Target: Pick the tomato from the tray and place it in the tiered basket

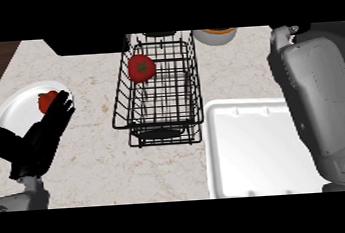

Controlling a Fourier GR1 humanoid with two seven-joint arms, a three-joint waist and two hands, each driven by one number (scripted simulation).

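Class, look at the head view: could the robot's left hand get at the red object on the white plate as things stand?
Probably yes. The left hand lies open, its fingertips already at the small red object on the round white plate, with nothing between them.

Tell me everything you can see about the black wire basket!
The tiered basket is made of thin black wire in a grid, so the pale speckled counter shows through it. It stands upright in the middle of the counter, with a lower tier peeking out at its near end. A red tomato with a green star-shaped top lies inside, at the far left. A white tray sits just to its right. No hand touches it.
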